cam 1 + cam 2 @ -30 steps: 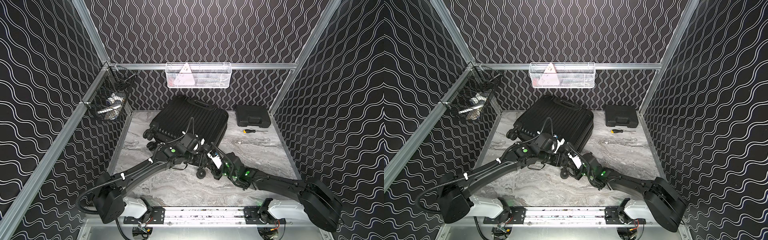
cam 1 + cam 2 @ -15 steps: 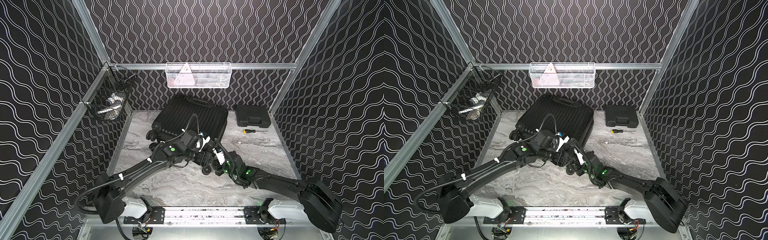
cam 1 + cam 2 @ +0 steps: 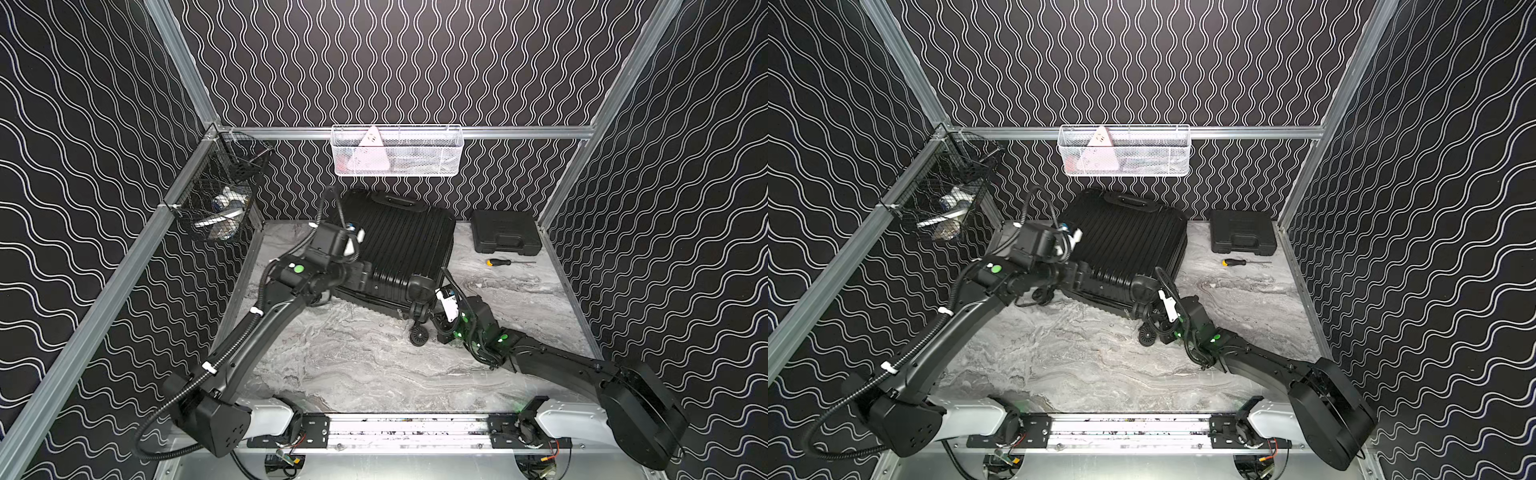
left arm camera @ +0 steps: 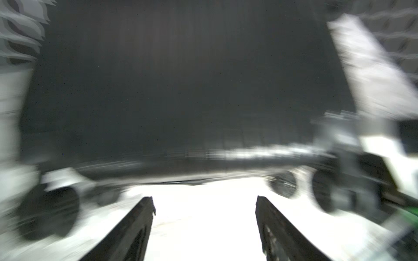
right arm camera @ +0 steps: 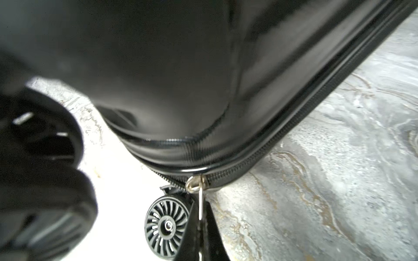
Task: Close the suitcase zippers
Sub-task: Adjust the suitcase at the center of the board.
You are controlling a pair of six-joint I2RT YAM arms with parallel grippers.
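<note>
Suitcase [image 3: 399, 245] flat on marble table [image 3: 353, 365], rear centre. Right gripper [image 5: 201, 217] pinched on zipper pull [image 5: 200, 203] at near corner, wheel [image 5: 167, 223] just beside. Left gripper [image 4: 204, 203] agape, empty. Tool case [image 3: 507, 237], screwdriver [image 3: 500, 262] well apart, right.

I see the suitcase [image 5: 172, 67] shell as glossy black plastic, its zipper pull [image 5: 194, 183] shiny metal, the wheel [image 5: 167, 224] matt plastic, the tabletop [image 5: 339, 180] smooth grey marble-look

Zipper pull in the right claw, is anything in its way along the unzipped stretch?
Possibly. The right claw is shut on the pull; just ahead, a wheel and its bracket crowd the open track. Nothing visible lies on the track itself.
</note>
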